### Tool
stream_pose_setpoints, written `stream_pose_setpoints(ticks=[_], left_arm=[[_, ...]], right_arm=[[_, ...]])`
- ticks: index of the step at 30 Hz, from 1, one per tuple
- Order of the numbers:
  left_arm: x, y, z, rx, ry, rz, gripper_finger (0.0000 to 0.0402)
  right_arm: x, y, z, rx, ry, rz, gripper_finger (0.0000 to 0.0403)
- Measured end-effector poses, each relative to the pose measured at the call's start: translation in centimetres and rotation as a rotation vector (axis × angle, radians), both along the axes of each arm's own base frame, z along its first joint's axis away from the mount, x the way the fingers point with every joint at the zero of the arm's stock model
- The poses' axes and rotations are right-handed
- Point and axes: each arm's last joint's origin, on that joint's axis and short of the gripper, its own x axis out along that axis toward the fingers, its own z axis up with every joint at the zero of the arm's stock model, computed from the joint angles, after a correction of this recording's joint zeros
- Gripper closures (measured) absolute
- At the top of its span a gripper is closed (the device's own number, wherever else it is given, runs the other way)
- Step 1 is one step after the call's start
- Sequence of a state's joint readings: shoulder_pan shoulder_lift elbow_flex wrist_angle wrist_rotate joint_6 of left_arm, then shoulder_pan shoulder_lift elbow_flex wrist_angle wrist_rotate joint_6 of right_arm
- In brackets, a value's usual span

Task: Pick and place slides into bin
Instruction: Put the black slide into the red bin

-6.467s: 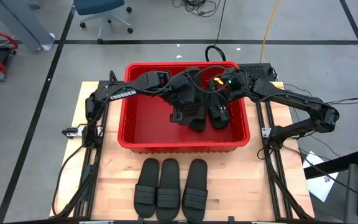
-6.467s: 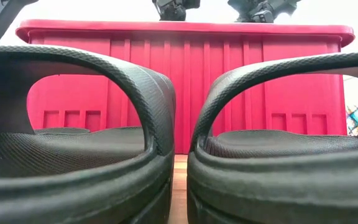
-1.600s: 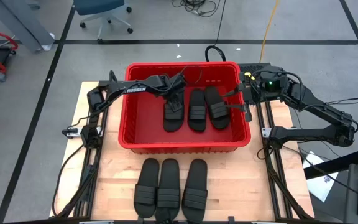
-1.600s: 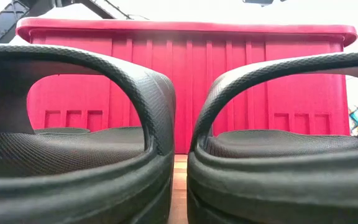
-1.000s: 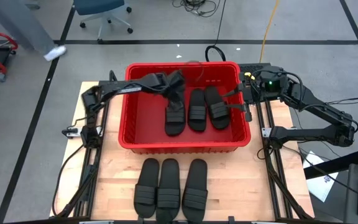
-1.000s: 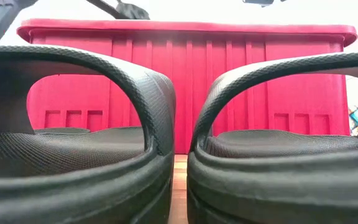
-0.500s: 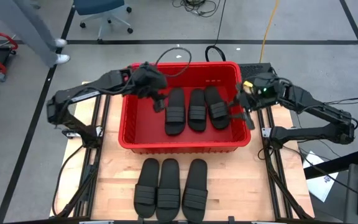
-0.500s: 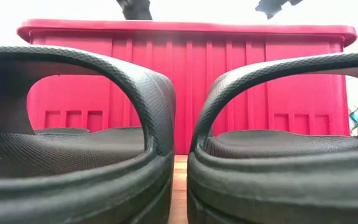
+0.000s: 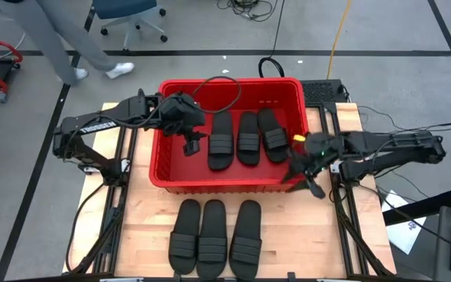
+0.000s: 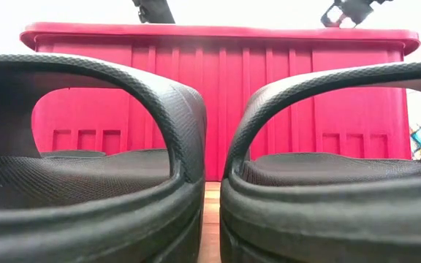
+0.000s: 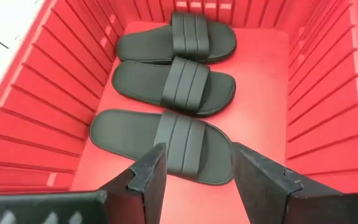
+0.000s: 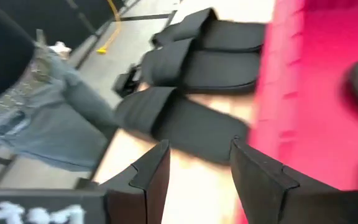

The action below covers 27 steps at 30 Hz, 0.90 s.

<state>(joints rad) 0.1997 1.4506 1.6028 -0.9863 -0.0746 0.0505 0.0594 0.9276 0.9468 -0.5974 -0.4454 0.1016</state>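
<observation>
Grey concrete floor (image 9: 413,70) crossed by black tape lines (image 9: 210,52); a blue-seated wheeled office chair (image 9: 129,11) at the far edge; a yellow cable (image 9: 336,35); a person's grey-trousered legs (image 9: 69,35) walking past.

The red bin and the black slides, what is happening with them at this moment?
A two-armed robot is moving slides into the red bin. Three slides in the bin lie flat, side by side. Three slides on the table wait in a row in front of the bin. The left gripper hangs over the bin's left part, fingers open and holding nothing. The right gripper is at the bin's right front corner, fingers open and empty, facing the slides on the table. A person walks past behind the table.
</observation>
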Motion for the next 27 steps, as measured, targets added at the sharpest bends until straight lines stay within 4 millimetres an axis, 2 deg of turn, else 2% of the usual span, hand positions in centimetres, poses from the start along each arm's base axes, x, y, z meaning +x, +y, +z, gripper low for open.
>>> stream_pose_setpoints(ticks=[4, 10, 21, 27], left_arm=[[0.0, 0.0, 0.0, -0.015, -0.001, -0.011, 0.0227], [0.1, -0.3, -0.1, -0.093, -0.013, -0.086, 0.0227], [0.2, -1.2, -0.1, -0.100, -0.012, -0.149, 0.0227], [0.7, -3.2, 0.1, -0.147, -0.048, -0.232, 0.0227]], right_arm=[[0.4, 1.6, -1.6, 0.091, 0.028, 0.013, 0.0248], [0.7, 3.1, -2.8, 0.148, -0.015, -0.002, 0.0248], [0.4, 4.1, -2.9, 0.122, -0.008, -0.019, 0.0248], [0.4, 4.1, -2.8, 0.144, 0.002, -0.028, 0.0248]])
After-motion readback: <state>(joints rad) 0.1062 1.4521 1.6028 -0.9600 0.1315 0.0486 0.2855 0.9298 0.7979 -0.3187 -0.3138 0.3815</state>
